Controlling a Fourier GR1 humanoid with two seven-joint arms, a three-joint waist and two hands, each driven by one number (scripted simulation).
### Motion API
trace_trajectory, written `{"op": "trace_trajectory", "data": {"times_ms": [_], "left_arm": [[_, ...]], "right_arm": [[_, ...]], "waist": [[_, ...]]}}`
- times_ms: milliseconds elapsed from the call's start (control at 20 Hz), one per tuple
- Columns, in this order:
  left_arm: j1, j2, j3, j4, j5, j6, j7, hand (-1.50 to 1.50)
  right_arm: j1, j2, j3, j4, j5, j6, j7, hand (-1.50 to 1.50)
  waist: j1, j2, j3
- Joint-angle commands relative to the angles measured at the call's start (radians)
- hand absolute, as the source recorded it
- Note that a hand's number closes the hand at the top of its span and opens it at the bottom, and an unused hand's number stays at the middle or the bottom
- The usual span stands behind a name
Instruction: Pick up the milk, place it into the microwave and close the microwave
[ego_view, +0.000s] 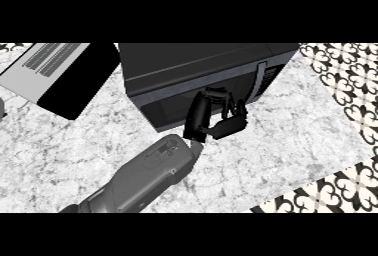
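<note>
The bench (88, 150) has a grey-and-white marbled top that fills most of the head view. A dark microwave (199, 70) stands directly on it, door shut, handle toward its right. Left of the microwave lies a flat black-and-grey slab (63, 75) with stripes on its grey part. Right of the microwave, black-and-white patterned tile (347, 85) borders the bench
</note>
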Motion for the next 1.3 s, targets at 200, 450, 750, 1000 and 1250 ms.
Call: {"op": "trace_trajectory", "data": {"times_ms": [200,450,750,1000,1250], "left_arm": [[-0.071,0.0,0.047,0.067,0.07,-0.022,-0.068,1.5],[-0.082,0.0,0.043,0.087,0.093,-0.028,-0.102,1.5],[-0.083,0.0,0.025,0.105,0.123,-0.028,-0.138,1.5],[-0.09,0.0,0.011,0.114,0.149,-0.038,-0.157,1.5],[-0.1,0.0,0.009,0.122,0.168,-0.03,-0.187,1.5]], "right_arm": [[-0.026,-0.04,-0.024,0.031,-0.035,0.022,0.016,-1.5],[-0.053,-0.073,-0.052,0.061,-0.055,0.027,0.024,-1.5],[-0.085,-0.101,-0.073,0.09,-0.062,0.027,0.028,-1.5],[-0.105,-0.131,-0.088,0.116,-0.067,0.039,0.032,-1.5],[-0.119,-0.18,-0.114,0.126,-0.036,0.047,0.029,-1.5]], "waist": [[-0.018,0.008,0.001],[-0.019,0.014,0.003],[-0.015,0.018,0.004],[-0.016,0.018,0.005],[-0.03,0.018,0.005]]}}
